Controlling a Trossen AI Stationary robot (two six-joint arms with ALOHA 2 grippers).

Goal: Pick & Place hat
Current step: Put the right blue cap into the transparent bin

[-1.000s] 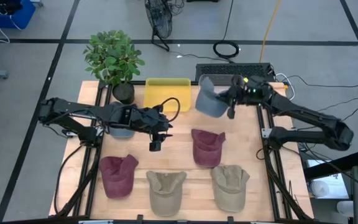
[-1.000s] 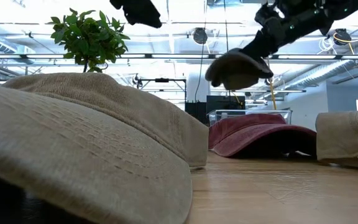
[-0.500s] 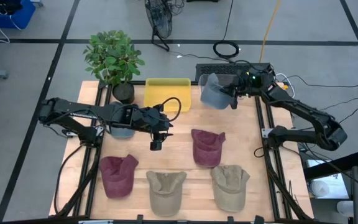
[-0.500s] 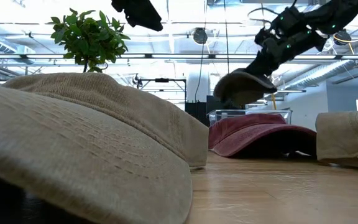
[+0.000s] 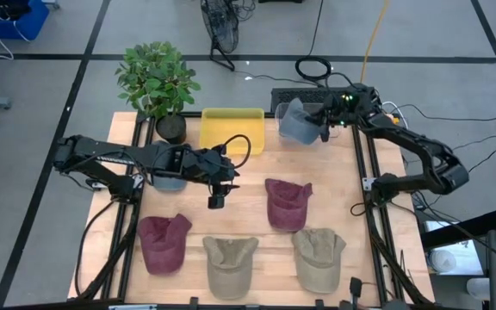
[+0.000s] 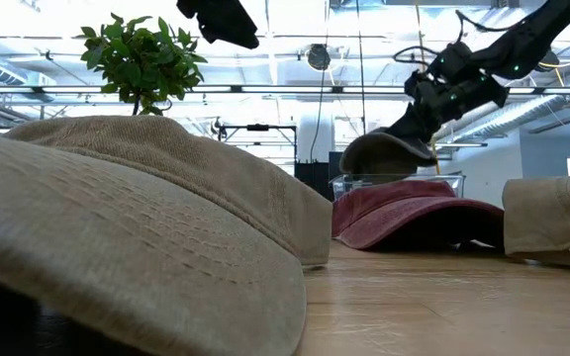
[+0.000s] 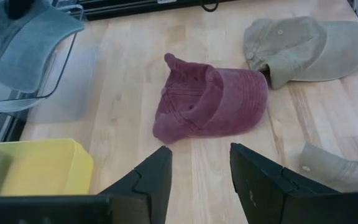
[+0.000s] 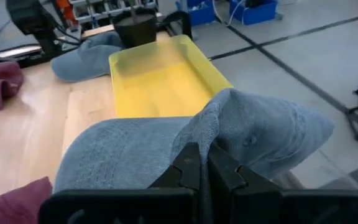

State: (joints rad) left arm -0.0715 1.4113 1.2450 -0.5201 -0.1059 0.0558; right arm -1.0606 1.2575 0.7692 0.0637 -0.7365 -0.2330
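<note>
High view, looking straight down on a wooden table [image 5: 248, 215]. The right gripper [image 5: 324, 129] is at the table's far right corner, its fingers pinched shut on the fabric of a grey-blue cap [image 5: 296, 127], which hangs in the air above a clear bin [image 5: 279, 110] just beside a yellow bin [image 5: 229, 129]. In the right wrist view, the cap's cloth [image 8: 241, 134] bunches between the two dark fingers. The left gripper [image 5: 216, 200] hovers over the middle of the table with its fingers apart and nothing between them. A second grey-blue cap [image 5: 167, 179] lies under the left arm. Nearer the front lie two maroon caps [image 5: 288, 202] [image 5: 164, 241] and two tan caps [image 5: 231, 263] [image 5: 319, 256]. A potted plant [image 5: 158, 86] stands at the far left corner.
</note>
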